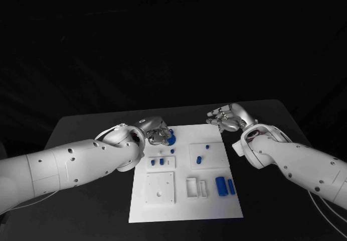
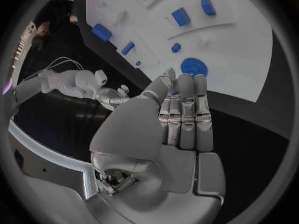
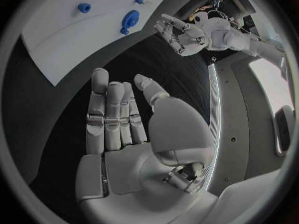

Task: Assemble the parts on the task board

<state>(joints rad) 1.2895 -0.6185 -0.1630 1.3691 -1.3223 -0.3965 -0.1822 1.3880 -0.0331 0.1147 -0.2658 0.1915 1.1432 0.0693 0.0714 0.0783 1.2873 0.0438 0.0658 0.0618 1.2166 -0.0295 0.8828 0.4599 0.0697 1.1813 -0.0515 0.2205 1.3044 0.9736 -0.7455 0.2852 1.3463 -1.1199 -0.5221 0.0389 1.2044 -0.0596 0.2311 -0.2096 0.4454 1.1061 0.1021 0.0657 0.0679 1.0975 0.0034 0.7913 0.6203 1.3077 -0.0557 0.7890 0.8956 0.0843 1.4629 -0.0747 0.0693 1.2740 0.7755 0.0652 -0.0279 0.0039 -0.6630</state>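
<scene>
The white task board [image 1: 217, 206] lies in the middle of the black table. A round blue disc [image 1: 166, 137] sits near its far left corner. My left hand [image 1: 154, 131] hovers at that corner with its fingers [image 2: 187, 109] stretched out side by side, tips just short of the disc [image 2: 193, 66], and nothing in its grasp. My right hand [image 1: 227, 119] is off the board's far right corner over bare table, its palm [image 3: 124, 124] flat, fingers straight and empty. Two blue cylinders [image 1: 225, 186] lie at the board's right side.
Small blue pieces lie on the board: a peg [image 1: 173, 149], a pair on a raised white square [image 1: 156, 162], and two on another square [image 1: 199, 160]. A white plate [image 1: 160, 189] and a white frame [image 1: 195, 187] stand nearer me. Black table surrounds the board.
</scene>
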